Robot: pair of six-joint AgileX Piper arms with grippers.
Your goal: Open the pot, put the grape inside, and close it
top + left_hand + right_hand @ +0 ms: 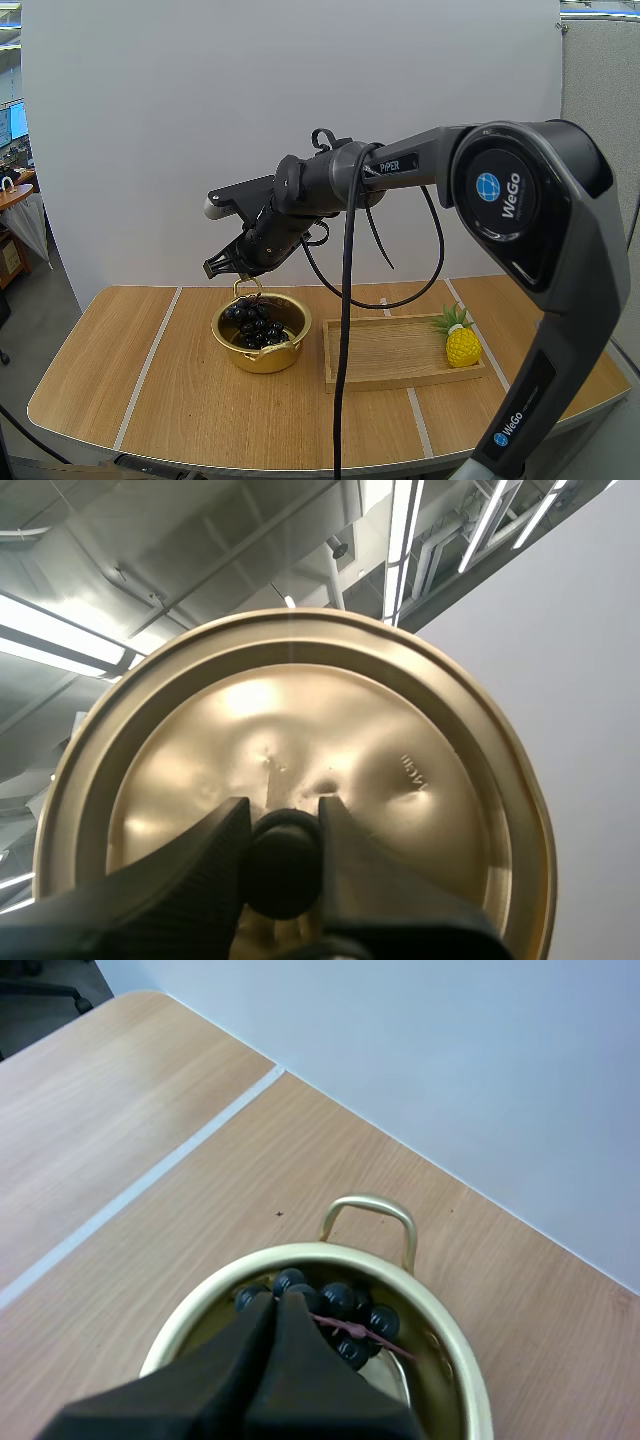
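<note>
Now the grapes [255, 325] lie inside the pot [265, 358] on the bench [170, 400], just under my right hand [222, 265], whose fingers are pressed together. My left hand [283, 815] pinches the lid [300, 720] by its knob [283, 870].

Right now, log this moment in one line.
pot: open, grapes inside | left gripper: holding lid | right gripper: shut over pot

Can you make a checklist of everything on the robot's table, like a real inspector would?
Surface: wooden table with pale stripes.
Job's things: gold pot open, grapes inside; lid off.
Clutter: wooden tray beside the pot, toy pineapple at its right end.
Grippers: left gripper shut on the lid's knob; right gripper shut, just over the grapes.
Cables: nothing seen on the table.
Surroundings: plain white wall behind.
</note>
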